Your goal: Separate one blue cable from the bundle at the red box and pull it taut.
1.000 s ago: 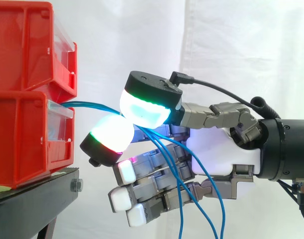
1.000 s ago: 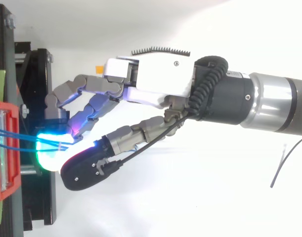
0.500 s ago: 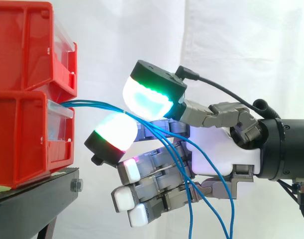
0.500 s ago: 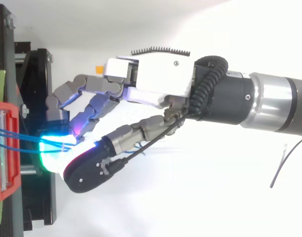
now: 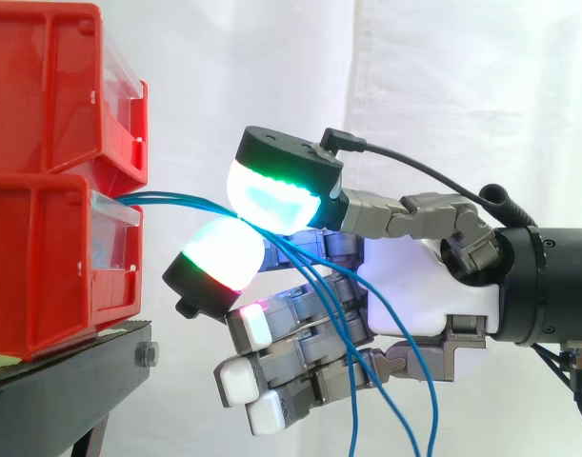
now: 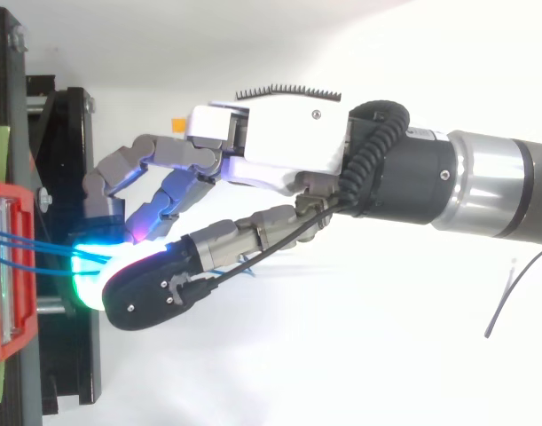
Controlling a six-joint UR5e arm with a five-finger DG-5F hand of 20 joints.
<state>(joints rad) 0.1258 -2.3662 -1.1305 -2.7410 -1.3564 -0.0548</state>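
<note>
We're at the box (image 5: 43, 267) on its stand (image 5: 62, 381), and our hand (image 5: 424, 286) reaches in from 3 o'clock in the side view, its palm level with the box's mouth. The cables (image 5: 176, 201) leave that mouth as a tight blue bundle and run toward 3 o'clock with hardly any sag.

Look at the fingers (image 5: 219, 252). One glowing pad bears down from 12 o'clock and another presses up from 6, pinching the strands between them. The others are curled below the palm, well clear of the pinch.

We count more than one strand in that pinch, so we judge the separating isn't done yet. Past the pads the strands fan apart and drop slack toward 6 o'clock, across the curled fingers.

From above, the cables (image 6: 31, 244) cross the short gap from the box (image 6: 0, 266) at 9 o'clock to the pads.

Why grip so near the box? We reckon the strands lie side by side there, easy to roll apart. The danger is that a pull now would tighten the whole bundle.
</note>
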